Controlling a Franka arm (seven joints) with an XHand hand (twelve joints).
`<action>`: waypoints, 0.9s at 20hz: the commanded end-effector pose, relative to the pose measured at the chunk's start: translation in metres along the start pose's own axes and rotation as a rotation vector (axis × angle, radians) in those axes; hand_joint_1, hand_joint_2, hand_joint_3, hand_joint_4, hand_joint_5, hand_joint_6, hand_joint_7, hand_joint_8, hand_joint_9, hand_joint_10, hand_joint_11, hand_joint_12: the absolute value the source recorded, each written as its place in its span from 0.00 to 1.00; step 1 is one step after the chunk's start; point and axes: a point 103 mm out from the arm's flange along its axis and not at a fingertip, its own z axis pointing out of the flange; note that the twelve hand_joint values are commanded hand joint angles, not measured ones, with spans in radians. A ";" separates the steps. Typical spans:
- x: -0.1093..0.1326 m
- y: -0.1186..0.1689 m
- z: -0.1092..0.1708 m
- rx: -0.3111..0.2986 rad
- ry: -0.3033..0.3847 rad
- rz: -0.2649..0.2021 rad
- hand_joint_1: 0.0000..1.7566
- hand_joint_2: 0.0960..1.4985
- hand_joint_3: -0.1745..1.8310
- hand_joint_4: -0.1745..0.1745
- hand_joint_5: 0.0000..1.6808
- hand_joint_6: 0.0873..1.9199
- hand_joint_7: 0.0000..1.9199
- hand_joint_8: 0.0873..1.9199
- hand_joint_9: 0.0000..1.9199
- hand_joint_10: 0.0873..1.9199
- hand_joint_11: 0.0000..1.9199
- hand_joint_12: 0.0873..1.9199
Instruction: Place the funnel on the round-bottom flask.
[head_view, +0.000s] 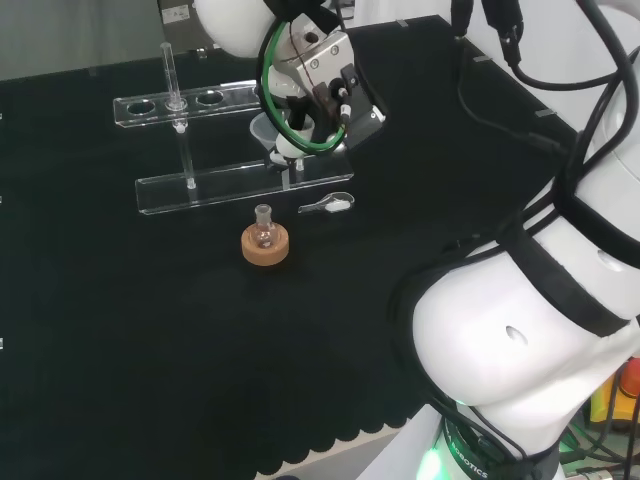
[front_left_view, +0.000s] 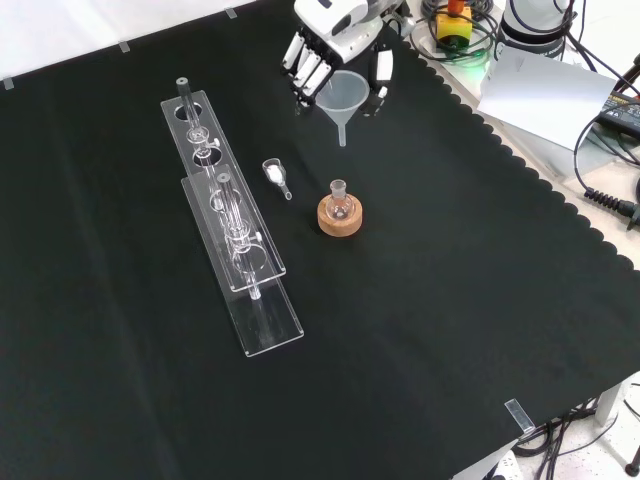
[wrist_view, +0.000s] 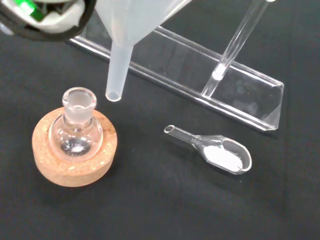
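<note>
Cork ring (front_left_view: 340, 217) sits in the front view on the black bench (front_left_view: 420, 340), cradling the round-bottom flask (front_left_view: 339, 199), neck up. Just left lies a clear scoop (front_left_view: 276, 176) with white powder, beside the clear rack (front_left_view: 232, 225). Farther back, the hand (front_left_view: 335, 45) grips the funnel (front_left_view: 344, 97) aloft, spout pointing down, short of the flask.

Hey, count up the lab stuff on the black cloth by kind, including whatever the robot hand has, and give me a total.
Funnel, in the robot hand: 1
Flask: 1
Cork stand: 1
Scoop with white powder: 1
Clear rack: 1
Test tubes I can make out in it: 0
Total: 5
</note>
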 end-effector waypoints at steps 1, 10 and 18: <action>0.010 0.006 0.005 0.002 0.003 -0.012 0.53 0.41 0.39 0.17 0.43 0.55 0.35 0.62 0.55 0.47 0.40 0.54; 0.032 0.007 0.001 -0.035 0.010 -0.017 0.53 0.41 0.39 0.16 0.43 0.55 0.35 0.62 0.56 0.47 0.40 0.54; 0.038 0.015 0.006 -0.060 0.007 -0.024 0.53 0.41 0.40 0.16 0.43 0.55 0.35 0.62 0.56 0.47 0.40 0.54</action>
